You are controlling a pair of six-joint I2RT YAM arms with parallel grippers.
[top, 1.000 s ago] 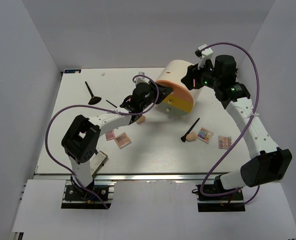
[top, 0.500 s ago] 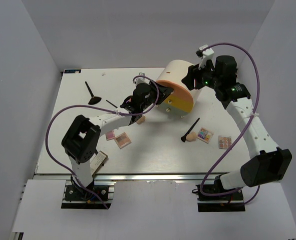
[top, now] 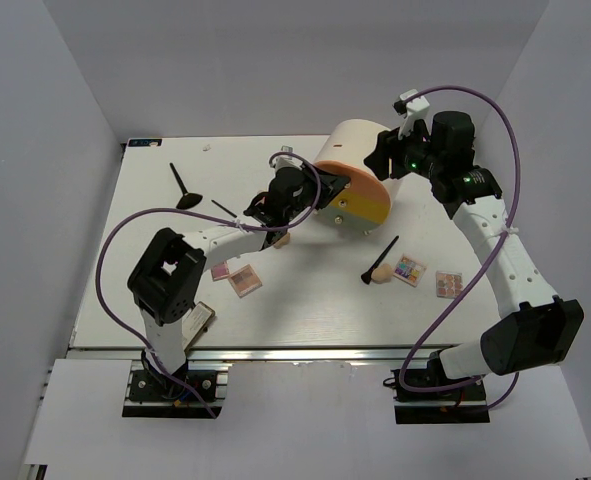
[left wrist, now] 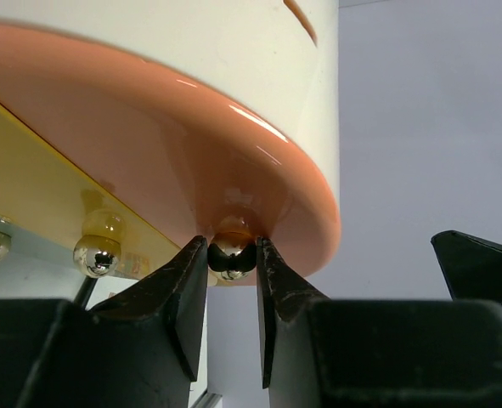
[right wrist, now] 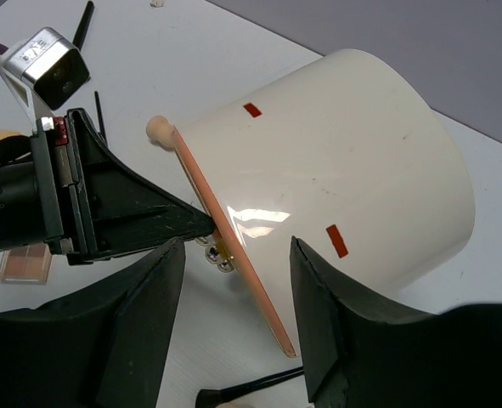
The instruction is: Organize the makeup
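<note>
1. The makeup is scattered on the matte white table [top: 305, 310]: two flat palettes [top: 411, 270], an egg-shaped peach sponge [top: 381, 274] and a thin black brush [top: 383, 256] are seen at the right.
2. A shiny round metal knob [left wrist: 229, 260] on the glossy pink drawer front [left wrist: 191, 161] is pinched by the left gripper [left wrist: 232, 248], its jaws nearly closed.
3. The right gripper [right wrist: 236, 251] is held wide apart and empty over the smooth cream cylinder [right wrist: 344, 161].

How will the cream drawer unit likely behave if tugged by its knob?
The drawer unit seems to lie on its curved side, so it may roll or slide. The knob pinched by the left claw is small, round and shiny, so probably slippery.
</note>
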